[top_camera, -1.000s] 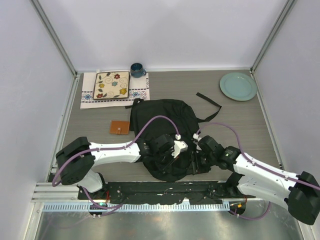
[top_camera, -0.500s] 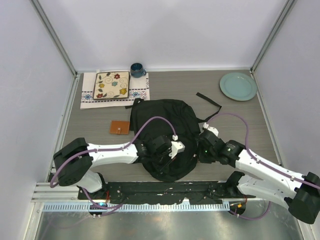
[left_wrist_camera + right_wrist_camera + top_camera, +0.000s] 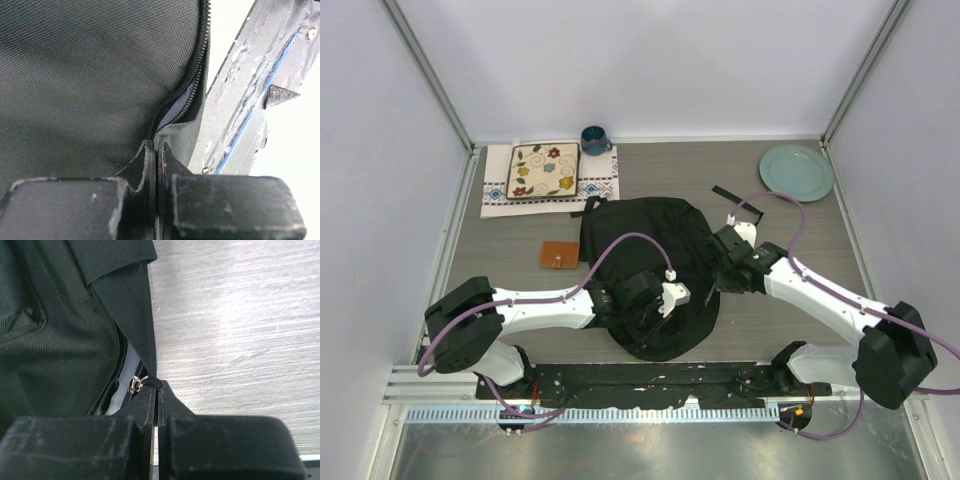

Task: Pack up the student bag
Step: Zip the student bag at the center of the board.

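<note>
The student bag (image 3: 645, 240) is a large black backpack lying flat mid-table, its rounded end toward the arms. My left gripper (image 3: 658, 312) rests on its near part, shut on a fold of fabric (image 3: 172, 135) beside the zipper (image 3: 197, 75). My right gripper (image 3: 718, 283) is at the bag's right edge, shut on the black zipper pull (image 3: 154, 382) just behind the metal slider (image 3: 134, 384). Through the parted zipper a pale lining (image 3: 127, 365) shows. In the wrist views both grippers, left (image 3: 155, 146) and right (image 3: 156, 388), have their jaws pressed together.
A loose black strap (image 3: 738, 205) trails off the bag's far right. A small brown wallet (image 3: 558, 255) lies left of the bag. At the back stand a patterned square plate (image 3: 543, 170) on a cloth, a blue mug (image 3: 595, 140) and a pale green plate (image 3: 796, 172).
My right gripper shut on the zipper pull, then travelled from the bag's near end up along its right edge. The left gripper kept its hold in place.
</note>
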